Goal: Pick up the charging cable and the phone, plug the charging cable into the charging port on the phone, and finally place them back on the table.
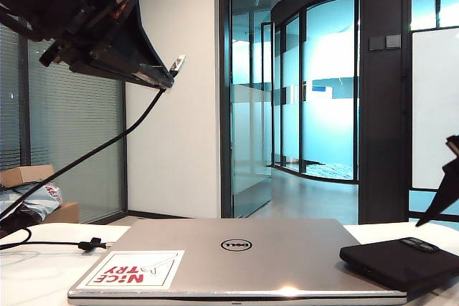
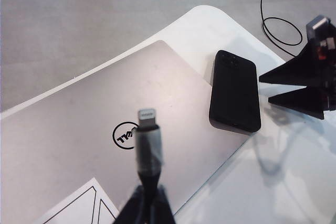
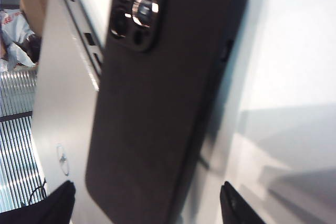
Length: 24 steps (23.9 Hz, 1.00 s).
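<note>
While left pincer point(image 2: 148, 203) clamps charging cable point(image 2: 147, 140), right pincer point(image 3: 147, 203) spread over phone point(image 3: 157, 108)

Phone point(image 3: 157, 108): matt black back, glossy lenses, beside my right gripper point(image 3: 147, 203). Laptop point(image 2: 100, 129): brushed silver metal. Charging cable point(image 2: 147, 145) in my left gripper point(image 2: 147, 203): black sleeve, bright metal tip. Table point(image 2: 273, 192): smooth white.

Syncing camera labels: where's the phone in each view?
Exterior: the phone lies low right, overlapping the Dell laptop corner.
Left wrist: right of centre, beside the laptop's edge, the open right gripper next to it.
Right wrist: fills the middle, camera bump up.
Shared landmark: the laptop's Dell logo.
</note>
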Motion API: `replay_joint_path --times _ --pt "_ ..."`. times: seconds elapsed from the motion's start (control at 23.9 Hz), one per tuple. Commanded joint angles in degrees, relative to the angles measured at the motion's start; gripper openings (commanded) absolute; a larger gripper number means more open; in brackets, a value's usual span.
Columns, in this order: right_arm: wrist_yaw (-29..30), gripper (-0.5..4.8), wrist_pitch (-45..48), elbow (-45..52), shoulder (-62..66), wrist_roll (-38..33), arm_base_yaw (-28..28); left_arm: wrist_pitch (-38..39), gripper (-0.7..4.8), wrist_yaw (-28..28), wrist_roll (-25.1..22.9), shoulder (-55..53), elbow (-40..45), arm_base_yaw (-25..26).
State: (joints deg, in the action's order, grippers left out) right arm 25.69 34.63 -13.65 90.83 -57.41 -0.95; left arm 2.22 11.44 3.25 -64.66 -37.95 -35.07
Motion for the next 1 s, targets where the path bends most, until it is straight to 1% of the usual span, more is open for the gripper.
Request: replay_joint_path --times 0.04,0.21,0.88,1.0 --pt "1.09 3.78 3.67 -0.2 2.51 -0.07 -0.02 -1.53 -0.06 0.22 -0.22 0.15 -0.04 -0.04" --pt "2.97 3.77 6.58 -0.76 5.53 -0.13 -0.02 -1.53 -0.06 0.22 -0.22 0.15 -0.04 -0.04" --pt "4.02 3.77 7.76 -6.51 13.73 -0.13 0.07 -1.9 -0.06 0.22 -0.22 0.15 -0.04 -0.04" --pt "4.04 3.67 8.83 -6.64 14.8 -0.11 0.07 -1.9 -0.06 0.22 -0.22 0.15 -0.04 -0.04"
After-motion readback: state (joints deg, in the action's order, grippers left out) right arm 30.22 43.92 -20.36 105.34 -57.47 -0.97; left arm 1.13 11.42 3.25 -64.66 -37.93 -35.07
